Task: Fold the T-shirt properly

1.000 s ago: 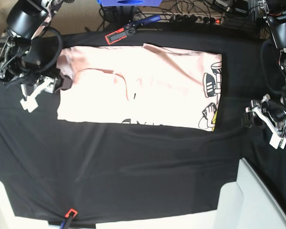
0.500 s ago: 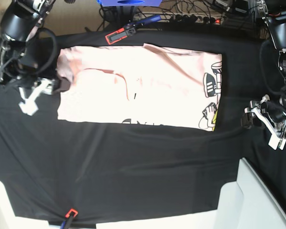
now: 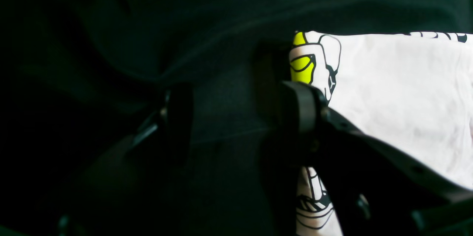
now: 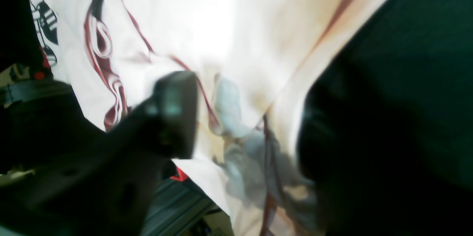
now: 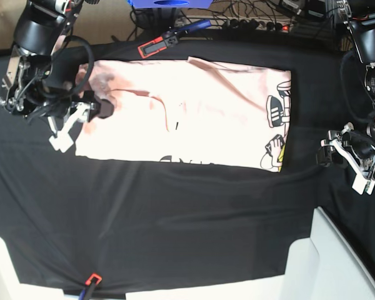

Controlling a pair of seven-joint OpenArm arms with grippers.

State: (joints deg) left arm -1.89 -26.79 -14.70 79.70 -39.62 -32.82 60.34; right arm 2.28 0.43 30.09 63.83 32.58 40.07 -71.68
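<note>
Here the T-shirt (image 5: 187, 115) lies folded into a long band across the far half of the black table cloth (image 5: 175, 212), one short end near the cloth's left edge, the printed end toward the right. The right gripper (image 5: 90, 112) is over that left end with its jaws spread around a bunched ridge of fabric; in the right wrist view cloth sits between them but is not yet pinched. To do this well, I judge it should close low and deep enough to catch every layer — a shallow bite on thin cotton would likely lift only the top ply and pull the band askew. The left gripper (image 5: 340, 153) hovers just off the printed end, jaws apart over bare cloth and holding nothing; matching its grasp on that side should keep the edges square. The shirt is soft, pale pink, lightly creased, with glossy black-and-yellow cartoon print (image 3: 306, 66); the table cloth is matte and rippled.
</note>
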